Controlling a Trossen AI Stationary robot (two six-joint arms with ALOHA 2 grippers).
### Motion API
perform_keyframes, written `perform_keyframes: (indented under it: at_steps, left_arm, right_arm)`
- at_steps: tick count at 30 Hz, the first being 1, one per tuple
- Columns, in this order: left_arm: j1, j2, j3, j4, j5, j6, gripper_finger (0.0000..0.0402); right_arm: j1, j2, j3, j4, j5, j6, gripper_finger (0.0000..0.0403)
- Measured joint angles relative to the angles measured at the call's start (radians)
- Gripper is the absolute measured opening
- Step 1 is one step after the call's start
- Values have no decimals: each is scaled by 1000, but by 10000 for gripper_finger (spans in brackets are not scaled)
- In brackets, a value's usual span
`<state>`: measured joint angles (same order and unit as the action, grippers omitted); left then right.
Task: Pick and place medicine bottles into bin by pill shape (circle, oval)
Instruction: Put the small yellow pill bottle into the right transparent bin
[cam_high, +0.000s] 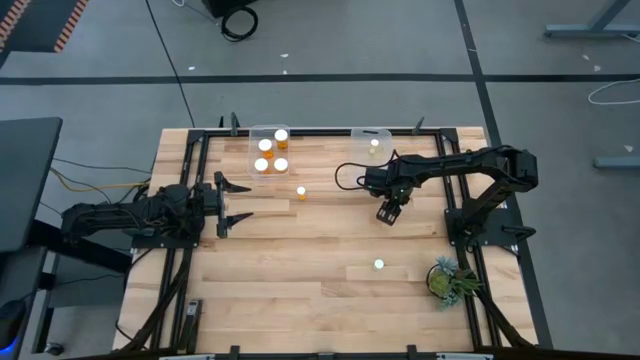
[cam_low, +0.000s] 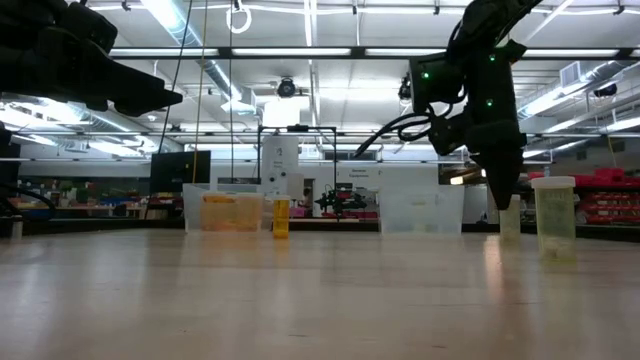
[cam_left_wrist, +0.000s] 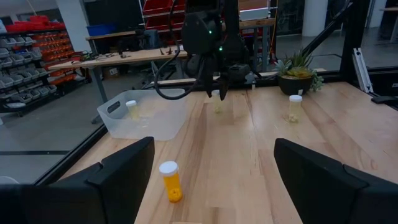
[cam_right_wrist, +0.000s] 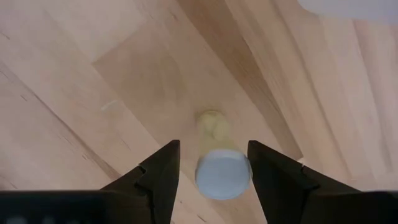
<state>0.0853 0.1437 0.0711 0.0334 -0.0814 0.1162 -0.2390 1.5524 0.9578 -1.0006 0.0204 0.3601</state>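
A pale medicine bottle (cam_right_wrist: 211, 127) with a white cap stands upright on the table right of centre, also visible in the low view (cam_low: 510, 220) and the left wrist view (cam_left_wrist: 219, 107). My right gripper (cam_right_wrist: 213, 146) points down over it, open, one finger on either side of the cap. Another pale bottle (cam_high: 379, 265) stands nearer the front. An orange bottle (cam_high: 300, 192) stands mid-table. My left gripper (cam_high: 238, 200) waits open and level at the table's left. My right gripper comes from above, its fingers beside the bottle's white cap (cam_right_wrist: 222, 175). A gap shows between the cap and one finger (cam_right_wrist: 163, 171). The other finger (cam_right_wrist: 268, 171) lies at the cap's edge, and whether it touches I cannot tell. The bottle's base is on the table.
Two clear bins stand at the far edge: the left one (cam_high: 253, 140) holds several orange bottles, the right one (cam_high: 358, 134) one pale bottle (cam_high: 374, 146). A small potted plant (cam_high: 448, 280) sits at the near right corner. Bare wood lies across the table's near half.
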Motion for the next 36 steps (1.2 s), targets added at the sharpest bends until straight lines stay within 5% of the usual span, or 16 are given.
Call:
perform_keyframes:
  at_steps: [23, 36]
  left_arm:
    - [0, 0, 0, 0, 0, 0, 341]
    - [0, 0, 0, 0, 0, 0, 341]
  right_arm:
    - [0, 1, 7, -61, -3, -40, 133]
    - [0, 1, 263, -206, 76, -50, 134]
